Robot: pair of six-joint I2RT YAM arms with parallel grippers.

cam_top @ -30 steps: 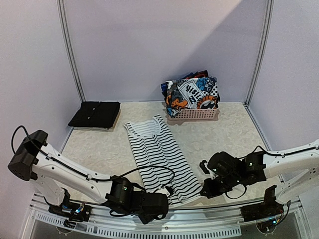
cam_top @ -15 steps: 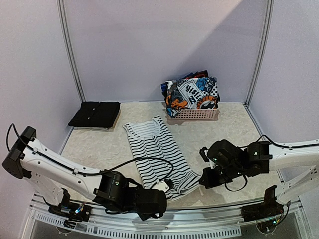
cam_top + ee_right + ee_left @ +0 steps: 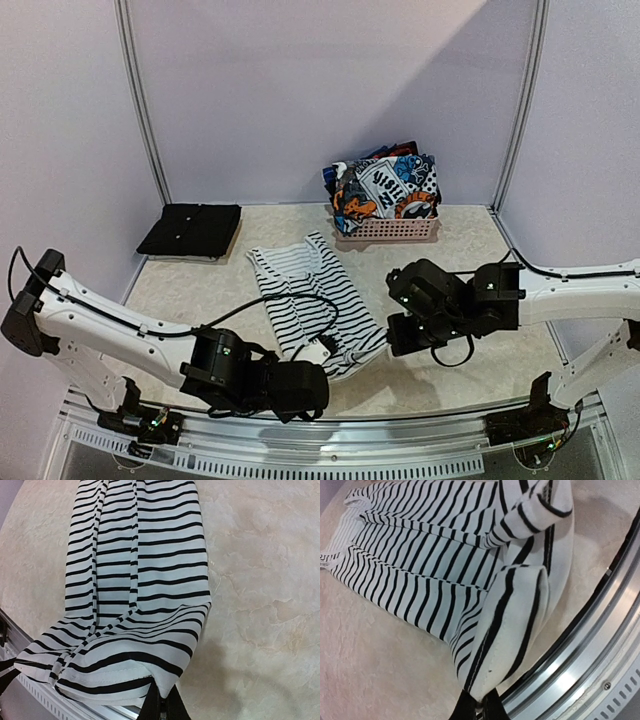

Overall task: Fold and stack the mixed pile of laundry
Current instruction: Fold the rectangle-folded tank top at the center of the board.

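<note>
- While both arms reach in over the near half of the beige marbled tabletop (image 3: 460, 260), the white tank top with thin black stripes (image 3: 310, 290) lies lengthwise at the centre, straps toward the back wall.
- Left gripper (image 3: 479, 708): jaws pinched almost together on the near-left hem corner of the tank top. The cloth fans out from the fingertips.
- Right gripper (image 3: 162, 707): jaws likewise clamped tight, on the near-right hem corner.
- The near hem sits raised and curled between the two grippers. The strap end rests flat on the tabletop.
- Rest of the laundry: a blue-orange-white-black graphic-print garment (image 3: 385, 188) is heaped with other pieces in the pink latticed plastic basket (image 3: 385, 231) against the back wall. The basket is just beyond the straps, with a narrow strip of bare tabletop between in the top view.
- A plain black garment (image 3: 190, 230), folded into a flat rectangle, lies at the back-left corner, a narrow gap away from the tank top.
</note>
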